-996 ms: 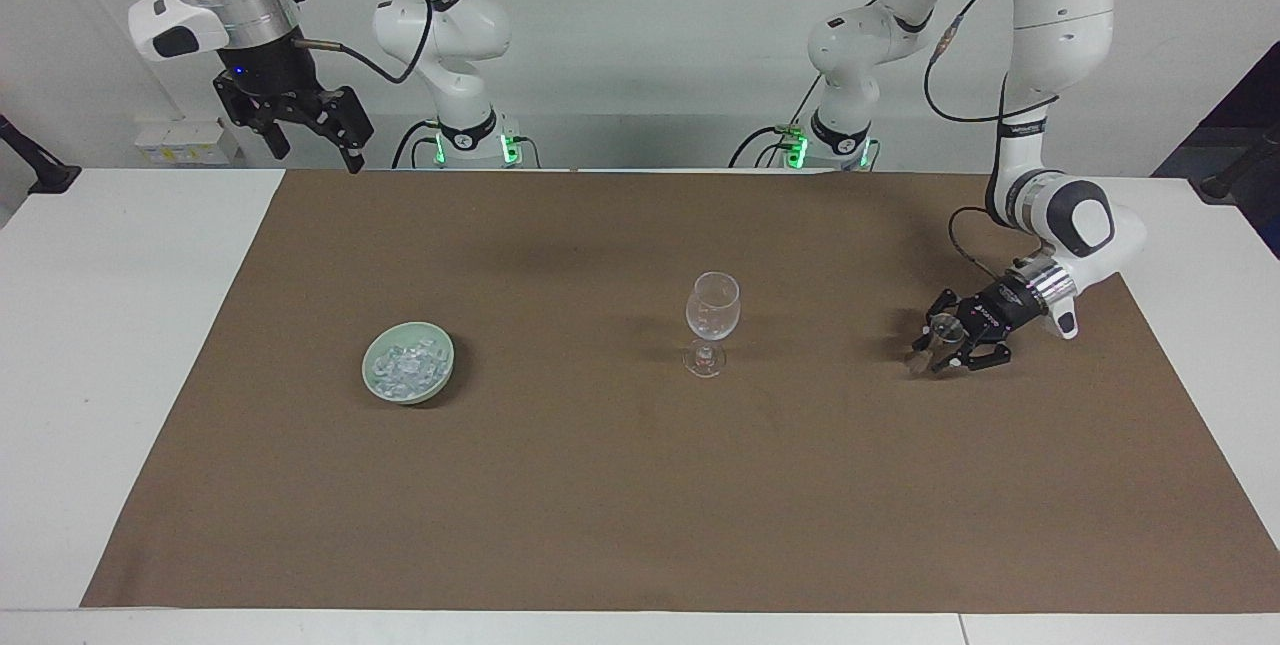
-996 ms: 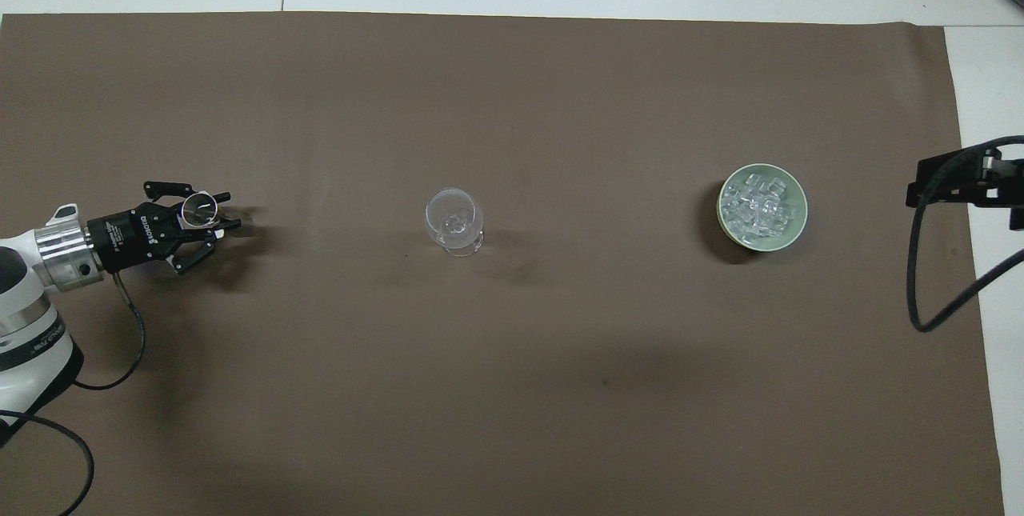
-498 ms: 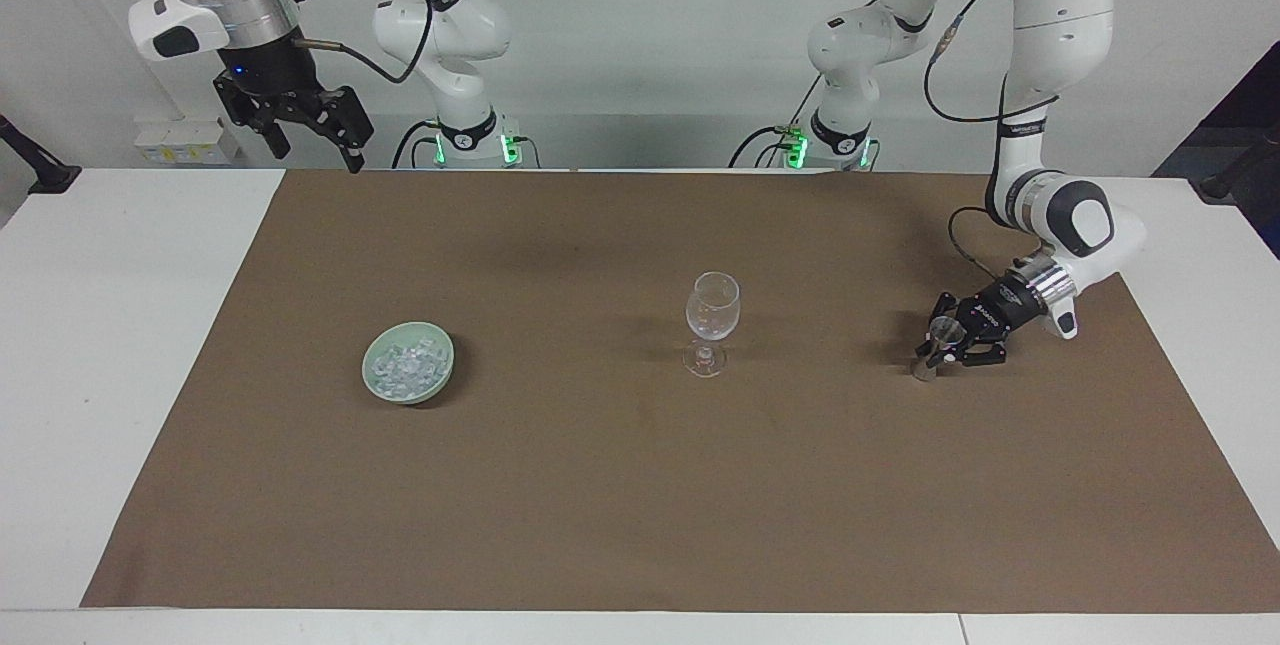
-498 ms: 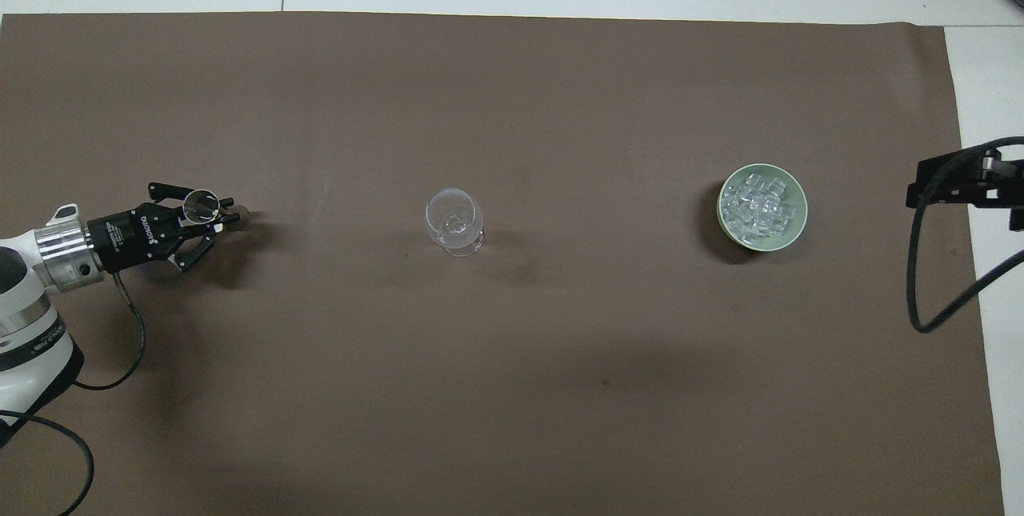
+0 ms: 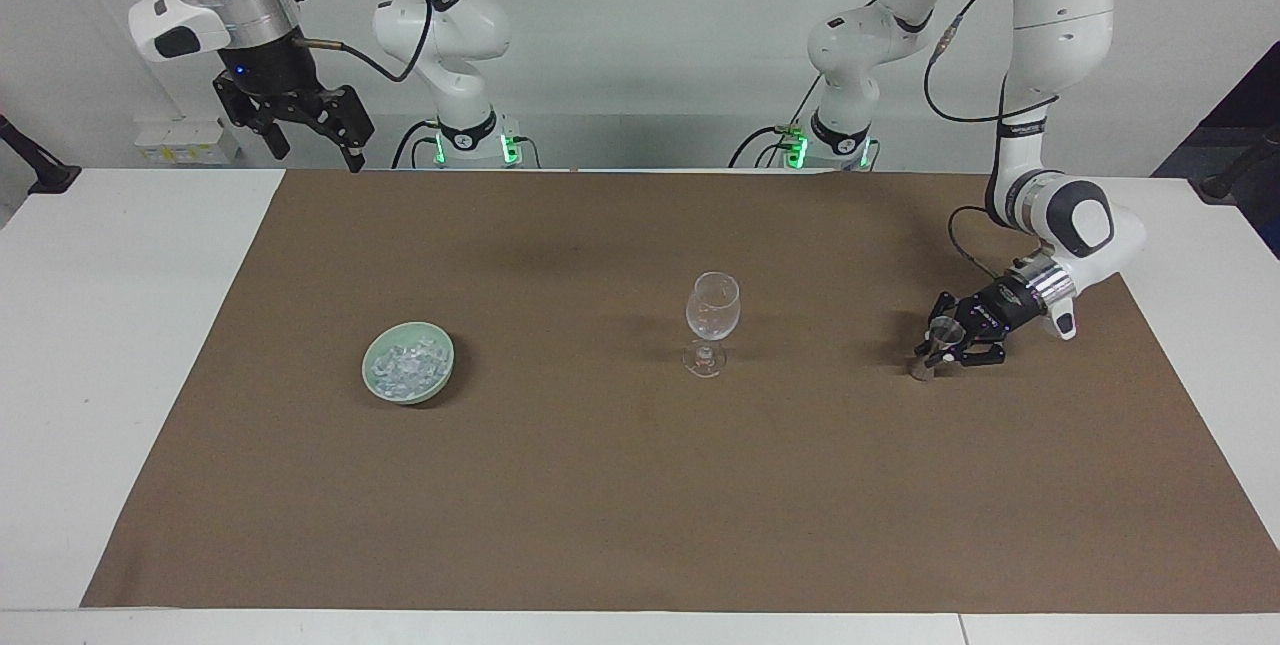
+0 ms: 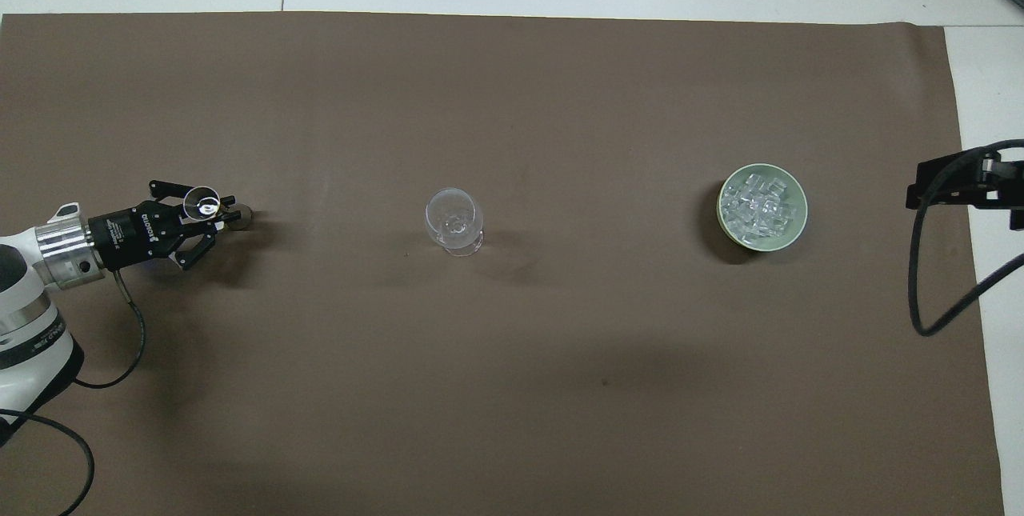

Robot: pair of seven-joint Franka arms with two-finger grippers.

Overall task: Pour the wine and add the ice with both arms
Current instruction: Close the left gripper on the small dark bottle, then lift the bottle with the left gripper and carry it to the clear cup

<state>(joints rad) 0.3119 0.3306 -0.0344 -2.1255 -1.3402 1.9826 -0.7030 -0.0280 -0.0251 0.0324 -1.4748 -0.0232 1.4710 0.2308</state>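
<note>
A clear stemmed wine glass stands upright at the middle of the brown mat; it also shows in the overhead view. The ice is heaped in a pale green bowl toward the right arm's end, also seen from above as ice in the bowl. My left gripper is low at the left arm's end, shut on a small clear cup whose base is at the mat; from above, the gripper and cup show too. My right gripper waits high up, open and empty.
The brown mat covers most of the white table. The right arm's black cable hangs over the mat's edge beside the bowl. Bare mat lies between the glass, the bowl and the cup.
My left gripper's fingers have closed from half open onto the small clear cup. The right arm has barely moved.
</note>
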